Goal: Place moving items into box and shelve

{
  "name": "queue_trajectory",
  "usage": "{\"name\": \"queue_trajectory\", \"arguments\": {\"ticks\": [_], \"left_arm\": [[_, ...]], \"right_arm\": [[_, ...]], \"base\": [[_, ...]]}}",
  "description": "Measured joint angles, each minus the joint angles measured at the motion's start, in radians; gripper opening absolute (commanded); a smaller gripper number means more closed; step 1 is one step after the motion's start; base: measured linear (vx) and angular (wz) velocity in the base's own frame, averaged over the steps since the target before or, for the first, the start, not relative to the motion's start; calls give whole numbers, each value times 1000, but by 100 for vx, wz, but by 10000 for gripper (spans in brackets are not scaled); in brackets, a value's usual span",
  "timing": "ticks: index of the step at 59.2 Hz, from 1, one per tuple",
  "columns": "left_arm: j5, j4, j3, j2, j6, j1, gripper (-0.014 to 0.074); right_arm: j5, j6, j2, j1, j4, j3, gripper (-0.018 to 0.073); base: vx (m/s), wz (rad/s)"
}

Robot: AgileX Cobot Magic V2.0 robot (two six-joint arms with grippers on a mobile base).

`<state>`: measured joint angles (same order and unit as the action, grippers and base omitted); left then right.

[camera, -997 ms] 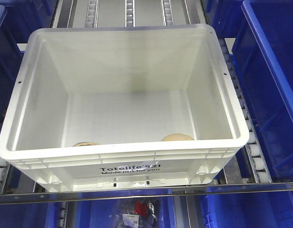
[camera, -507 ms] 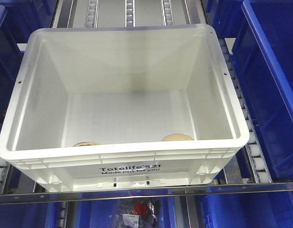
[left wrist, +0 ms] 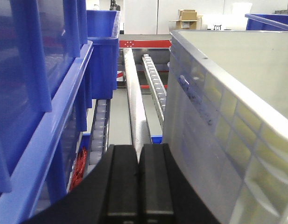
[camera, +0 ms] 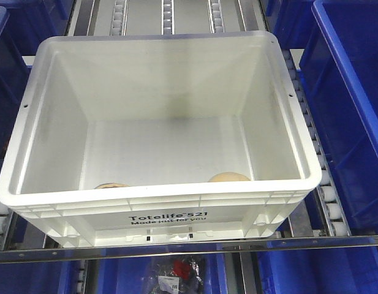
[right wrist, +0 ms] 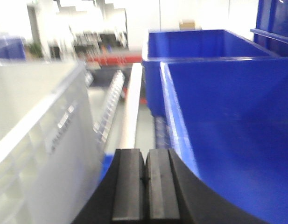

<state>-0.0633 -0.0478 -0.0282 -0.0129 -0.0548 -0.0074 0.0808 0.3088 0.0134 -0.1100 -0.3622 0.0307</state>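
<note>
The white box [camera: 158,205] with black print sits on the roller shelf in the front view. Two moving items lie inside against its near wall: a pinkish-brown lump [camera: 111,185] and a yellow-orange lump [camera: 228,177], both mostly hidden by the rim. My left gripper [left wrist: 138,148] is shut and empty, low beside the box's left outer wall [left wrist: 214,126]. Shut and empty too, my right gripper [right wrist: 146,154] hangs between the box's right wall [right wrist: 45,135] and a blue bin [right wrist: 228,116]. Neither gripper shows in the front view.
Blue bins flank the box on the left [camera: 5,73] and right [camera: 351,104], and more stand below the shelf [camera: 311,269]. Roller tracks [camera: 167,15] run behind the box. A steel rail [camera: 189,248] edges the shelf front. A bagged red item [camera: 182,269] lies below.
</note>
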Motion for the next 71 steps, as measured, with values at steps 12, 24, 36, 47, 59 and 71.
{"name": "queue_trajectory", "arguments": {"ticks": [12, 24, 36, 47, 59, 71], "left_arm": [[0, 0, -1, 0, 0, 0, -15], [0, 0, -1, 0, 0, 0, -15], [0, 0, -1, 0, 0, 0, -15], [0, 0, -1, 0, 0, 0, -15], [0, 0, -1, 0, 0, 0, -15], [0, 0, -1, 0, 0, 0, -15]], "right_arm": [[-185, 68, 0, 24, 3, -59, -13], [-193, 72, 0, 24, 3, -59, -13], [-190, -47, 0, 24, 121, -59, -13], [-179, -318, 0, 24, 350, -59, -13], [-171, -341, 0, 24, 349, -59, -13], [-112, -362, 0, 24, 349, -59, -13]], "base": [[0, 0], [0, 0], [0, 0], [0, 0], [0, 0], [0, 0]]}}
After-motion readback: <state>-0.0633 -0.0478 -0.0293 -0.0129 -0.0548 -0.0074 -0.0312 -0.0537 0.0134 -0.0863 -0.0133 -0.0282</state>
